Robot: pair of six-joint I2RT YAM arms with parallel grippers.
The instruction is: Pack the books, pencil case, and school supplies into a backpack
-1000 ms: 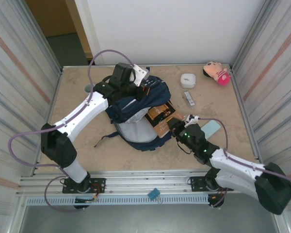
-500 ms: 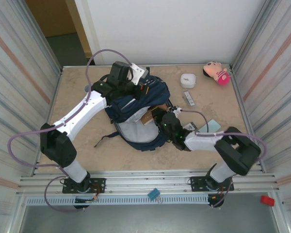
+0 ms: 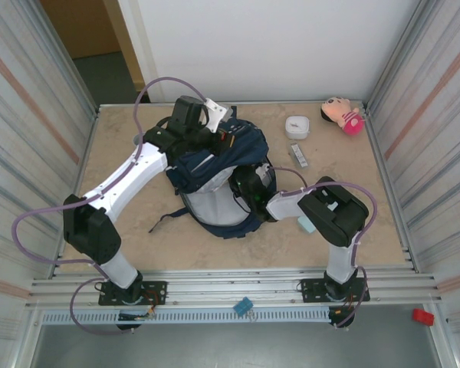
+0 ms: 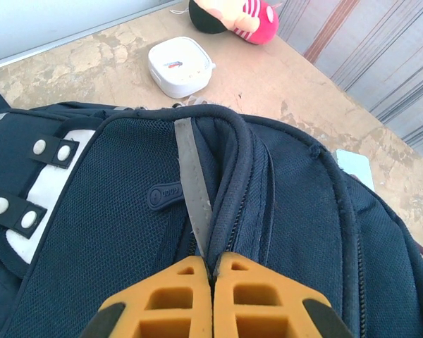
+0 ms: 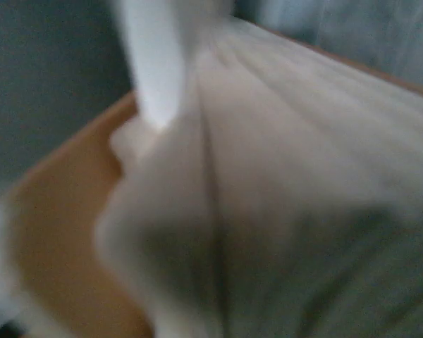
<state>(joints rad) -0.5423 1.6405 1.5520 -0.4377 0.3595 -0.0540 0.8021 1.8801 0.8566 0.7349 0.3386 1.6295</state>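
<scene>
L jaws shut tight on grey strip [image 4: 195, 190] atop big navy fabric backpack [image 3: 195, 165], frame centre, prob to prop mouth open. R jaws down in that opening; blurred, can't tell gap or hold. On surface at right: flat pale-teal pencil case [image 4: 354, 165].

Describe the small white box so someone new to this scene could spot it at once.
From the big navy backpack mid-table, look toward the far right corner, where a pink plush toy lies. The white box sits just left of the toy: a rounded square, unlike the narrow grey bar lying nearer the arms.
</scene>
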